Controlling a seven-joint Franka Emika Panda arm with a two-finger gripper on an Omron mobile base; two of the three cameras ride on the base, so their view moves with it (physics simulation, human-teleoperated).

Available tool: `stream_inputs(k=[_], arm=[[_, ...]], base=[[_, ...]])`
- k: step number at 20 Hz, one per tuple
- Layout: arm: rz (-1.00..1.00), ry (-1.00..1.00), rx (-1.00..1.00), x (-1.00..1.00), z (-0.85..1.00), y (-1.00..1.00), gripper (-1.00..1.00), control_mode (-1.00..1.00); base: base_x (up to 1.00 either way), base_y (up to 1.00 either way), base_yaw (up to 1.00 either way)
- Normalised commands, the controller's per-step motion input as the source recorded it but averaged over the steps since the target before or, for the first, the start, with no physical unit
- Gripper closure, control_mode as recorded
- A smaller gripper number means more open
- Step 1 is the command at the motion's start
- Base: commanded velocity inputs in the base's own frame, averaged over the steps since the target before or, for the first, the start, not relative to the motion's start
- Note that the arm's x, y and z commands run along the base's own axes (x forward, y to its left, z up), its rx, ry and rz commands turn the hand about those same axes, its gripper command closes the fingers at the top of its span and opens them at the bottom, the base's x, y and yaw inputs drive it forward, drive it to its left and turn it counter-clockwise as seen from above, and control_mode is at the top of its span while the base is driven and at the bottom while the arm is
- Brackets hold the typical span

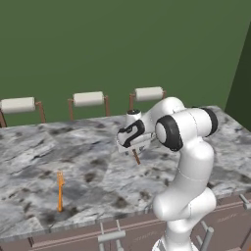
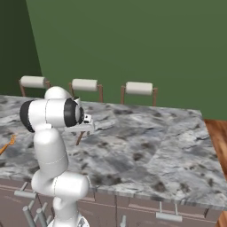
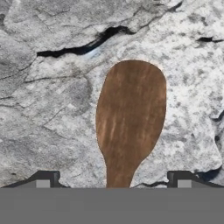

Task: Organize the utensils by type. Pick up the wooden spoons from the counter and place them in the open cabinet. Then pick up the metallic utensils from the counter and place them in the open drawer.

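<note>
Marbled grey-and-white stone surface (image 1: 88,162), veined with dark streaks, topping grey-brown cabinet fronts with silver bar handles (image 1: 112,236). Claw (image 3: 113,183) spread wide, two small dark tips apart at either side of a wooden spoon (image 3: 130,120), pinching nothing. Spoon lying flat on the stone directly ahead of the claw: smooth brown oval bowl with fine lengthwise grain, narrowing to a neck that runs between the tips; seen from the left base camera as a short brown stick (image 1: 137,157) just under the hand. Thin orange utensil (image 1: 60,192) well apart from the claw, toward the near edge of the stone; material not discernible. Three stools with pale cylindrical backrests (image 1: 88,98) on brown wooden posts beyond the far edge, before a flat green wall (image 2: 133,44).
</note>
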Motion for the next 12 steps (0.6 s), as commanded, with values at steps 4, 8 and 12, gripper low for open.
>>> stream_inputs(k=[4, 8, 12], arm=[[0.0, 0.0, 0.0, 0.0, -0.47, -0.04, -1.0, -1.0], [0.0, 0.0, 0.0, 0.0, -0.52, -0.06, -1.0, -1.0], [0.0, 0.0, 0.0, 0.0, -0.61, -0.02, 1.0, -1.0]], base=[[0.0, 0.0, 0.0], [0.0, 0.0, 0.0], [0.0, 0.0, 0.0]])
